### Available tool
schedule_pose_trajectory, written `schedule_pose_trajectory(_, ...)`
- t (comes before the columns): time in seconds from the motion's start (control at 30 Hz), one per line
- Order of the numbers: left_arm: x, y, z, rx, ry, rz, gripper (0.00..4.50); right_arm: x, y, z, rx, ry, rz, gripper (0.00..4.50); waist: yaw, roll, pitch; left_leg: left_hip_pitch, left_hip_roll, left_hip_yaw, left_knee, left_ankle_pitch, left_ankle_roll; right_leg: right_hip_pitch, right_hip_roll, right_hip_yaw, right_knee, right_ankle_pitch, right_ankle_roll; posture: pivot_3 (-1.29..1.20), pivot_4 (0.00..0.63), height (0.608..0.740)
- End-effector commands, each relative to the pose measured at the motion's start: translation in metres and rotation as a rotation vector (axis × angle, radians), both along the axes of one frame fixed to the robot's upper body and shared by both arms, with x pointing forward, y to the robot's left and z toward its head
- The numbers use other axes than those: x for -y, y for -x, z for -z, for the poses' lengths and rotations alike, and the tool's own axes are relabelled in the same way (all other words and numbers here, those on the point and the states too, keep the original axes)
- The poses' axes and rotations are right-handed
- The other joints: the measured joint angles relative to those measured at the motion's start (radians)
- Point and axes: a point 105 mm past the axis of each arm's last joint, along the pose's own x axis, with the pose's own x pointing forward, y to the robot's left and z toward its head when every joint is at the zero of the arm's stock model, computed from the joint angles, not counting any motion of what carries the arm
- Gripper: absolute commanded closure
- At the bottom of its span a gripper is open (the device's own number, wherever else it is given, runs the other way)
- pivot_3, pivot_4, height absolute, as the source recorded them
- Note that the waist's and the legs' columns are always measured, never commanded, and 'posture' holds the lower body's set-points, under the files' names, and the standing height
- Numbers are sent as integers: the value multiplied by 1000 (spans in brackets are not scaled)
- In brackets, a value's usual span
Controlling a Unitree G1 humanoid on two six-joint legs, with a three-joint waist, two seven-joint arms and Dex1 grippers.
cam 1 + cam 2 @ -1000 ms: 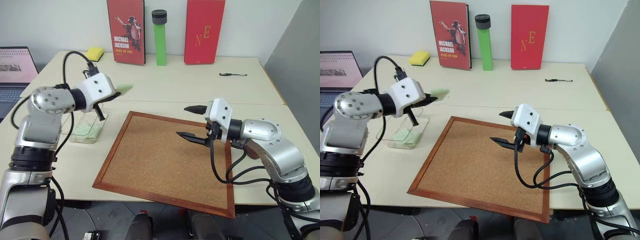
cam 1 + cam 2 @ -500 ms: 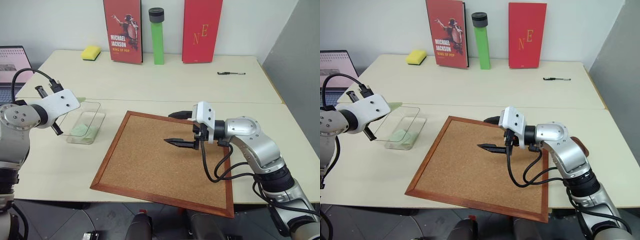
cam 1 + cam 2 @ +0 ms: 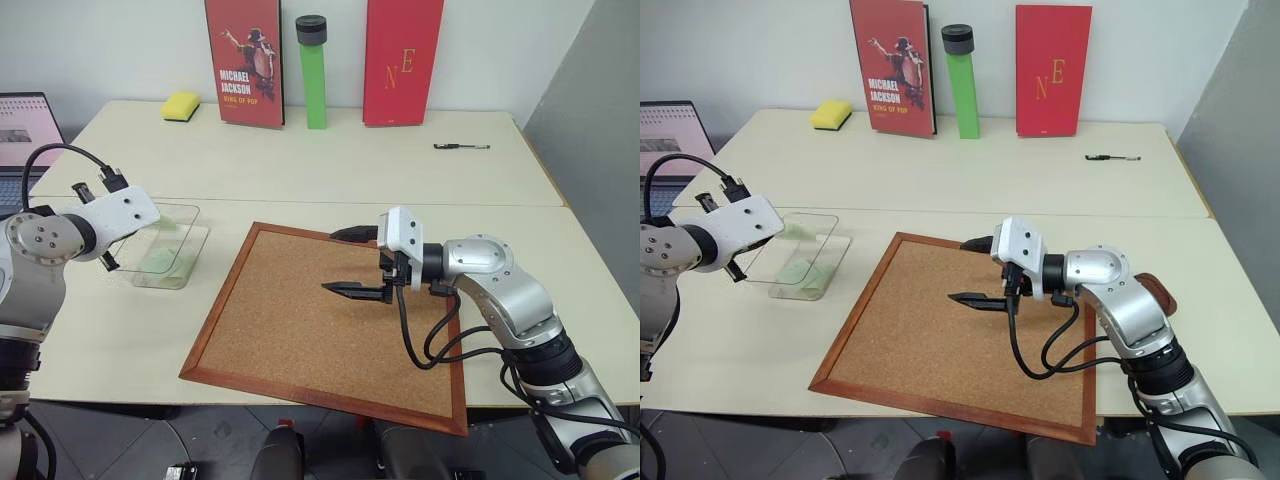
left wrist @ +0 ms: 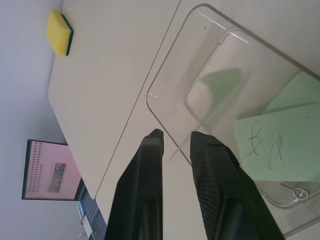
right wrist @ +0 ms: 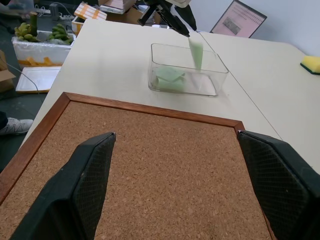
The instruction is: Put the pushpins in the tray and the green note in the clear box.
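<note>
The left pincer [image 4: 175,135] hangs just over the clear box [image 3: 195,208]. Its two black fingers are a little way apart, and nothing is between them. The green note [image 4: 272,150], the one with no scribble that I can see, is loose just beside the finger tips and over the box. In the right wrist view it stands on end above the box, so I think it is dropping in and is not lying flat yet. Some other pale green paper lies on the bottom of the box.

The right pincer [image 3: 332,261] is wide open and holds nothing. It hangs over the corkboard [image 3: 300,330], well apart from the box.

So the note part looks almost done. It only has to settle inside.

The pushpins are harder to tell. I can see none on the corkboard or on the worktop [image 3: 400,170]. A bit of dark brown pokes out behind the right arm, and that may be the tray [image 3: 1158,288]. What is in it is hidden, so I cannot say if the pins are done.
</note>
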Motion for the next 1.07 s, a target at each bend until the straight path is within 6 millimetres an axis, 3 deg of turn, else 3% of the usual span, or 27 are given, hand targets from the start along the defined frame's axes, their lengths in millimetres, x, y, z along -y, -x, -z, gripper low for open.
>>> schedule_pose_trajectory(0.03,8,0,-12,30,19,17,2596,-2,3,-9,40,-8,-10,360,0,0,0,0,0,0,0,0,0,0,0,0,0,0,0,0,150,740)
schedule_pose_trajectory(0.27,31,-3,-21,73,166,66,1199,0,1,-12,51,-15,8,360,0,0,0,0,0,0,0,0,0,0,0,0,1,0,0,0,150,740)
schedule_pose_trajectory(0.37,63,-3,-35,120,372,176,619,6,1,-19,54,-57,51,360,3,0,0,0,0,0,1,0,0,0,0,0,1,0,0,0,150,740)
schedule_pose_trajectory(0.5,119,0,-53,179,712,382,619,20,-2,-26,48,-155,170,360,15,-1,-1,-1,-1,-1,1,0,0,1,-1,0,1,1,0,0,150,740)
schedule_pose_trajectory(0.63,149,5,-38,116,834,471,619,43,-9,-23,58,-249,371,360,22,-1,-1,0,-1,-1,2,0,0,1,-1,0,3,1,0,0,150,740)
schedule_pose_trajectory(0.8,165,12,-4,-12,888,502,619,67,4,10,1,-263,562,360,22,-1,-1,5,-1,0,1,0,0,1,0,1,9,-1,-1,0,150,740)
schedule_pose_trajectory(1.07,173,18,25,-51,906,543,619,90,7,37,-7,-272,745,360,18,-1,-1,12,-1,1,2,2,-1,4,1,3,13,-1,-2,0,150,740)
